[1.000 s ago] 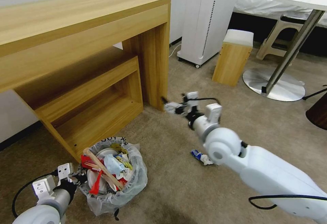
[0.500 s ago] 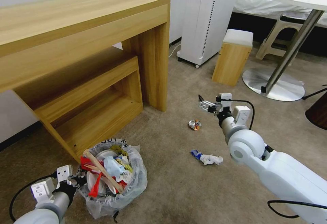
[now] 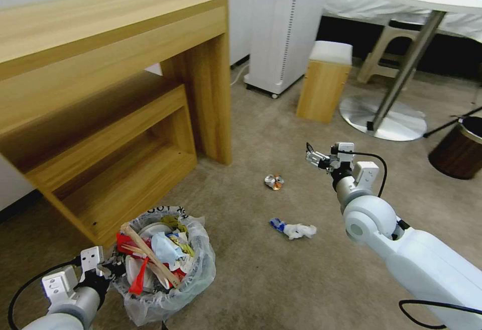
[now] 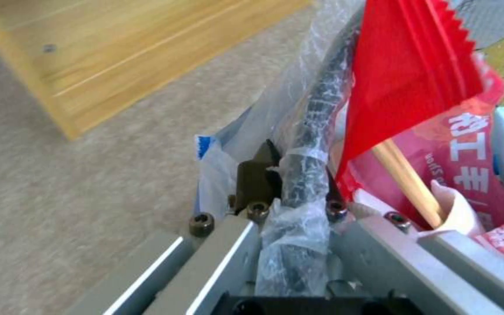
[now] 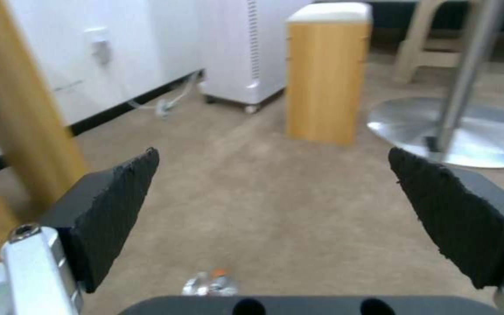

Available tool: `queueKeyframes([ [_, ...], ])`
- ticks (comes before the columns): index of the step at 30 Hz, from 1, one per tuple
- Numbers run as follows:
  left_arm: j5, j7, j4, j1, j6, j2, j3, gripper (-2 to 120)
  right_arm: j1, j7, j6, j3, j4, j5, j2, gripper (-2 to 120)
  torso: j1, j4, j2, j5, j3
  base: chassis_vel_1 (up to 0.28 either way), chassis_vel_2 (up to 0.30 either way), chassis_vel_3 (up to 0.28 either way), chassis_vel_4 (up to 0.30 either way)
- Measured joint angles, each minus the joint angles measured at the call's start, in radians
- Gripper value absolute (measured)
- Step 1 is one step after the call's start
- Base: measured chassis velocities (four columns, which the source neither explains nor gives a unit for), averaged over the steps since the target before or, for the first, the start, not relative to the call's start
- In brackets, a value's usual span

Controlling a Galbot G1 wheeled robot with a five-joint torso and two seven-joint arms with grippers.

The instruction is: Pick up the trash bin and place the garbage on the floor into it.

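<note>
The left pincer (image 3: 111,265) is clenched on the trash bin (image 3: 163,264) rim. The right pincer (image 3: 311,156), released, hangs above the crushed can (image 3: 273,182); its descent could probably land off-centre, knocking the can away.

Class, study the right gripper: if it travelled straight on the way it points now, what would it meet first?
Probably bare carpet. The right gripper, jaws open, points forward across the floor, over the crushed can; farther on stands the wooden stool, though depth is uncertain.

We see the trash bin (image 3: 165,290) with its dark wall veiled by the crinkly bag and its bottom cut by the frame edge. Beside it, the left pincer (image 3: 114,265) is too small to read, and the crushed can (image 5: 210,284) is blurred.
</note>
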Motion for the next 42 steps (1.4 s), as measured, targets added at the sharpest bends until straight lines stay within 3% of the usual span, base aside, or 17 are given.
queueKeyframes([
  [15, -0.008, -0.002, 0.019, -0.019, -0.004, 0.003, 0.001, 1, -0.017, -0.021, 0.042, -0.017, -0.028, -0.058, 0.021, 100, 0.000, -0.0003, 0.000, -0.0002, 0.000, -0.108, -0.101, -0.099, -0.106],
  [20, -0.020, -0.008, 0.029, -0.027, -0.004, 0.007, -0.004, 1, -0.017, -0.029, 0.044, -0.023, -0.031, -0.064, 0.027, 100, 0.000, 0.0006, 0.000, -0.0002, 0.000, 0.000, 0.000, 0.000, 0.000],
  [42, -0.035, -0.023, 0.051, -0.029, 0.009, 0.002, -0.017, 1, 0.001, -0.041, 0.053, -0.063, -0.049, -0.082, 0.040, 100, 0.000, 0.0000, 0.000, -0.0001, 0.000, 0.000, 0.000, 0.000, 0.000],
])
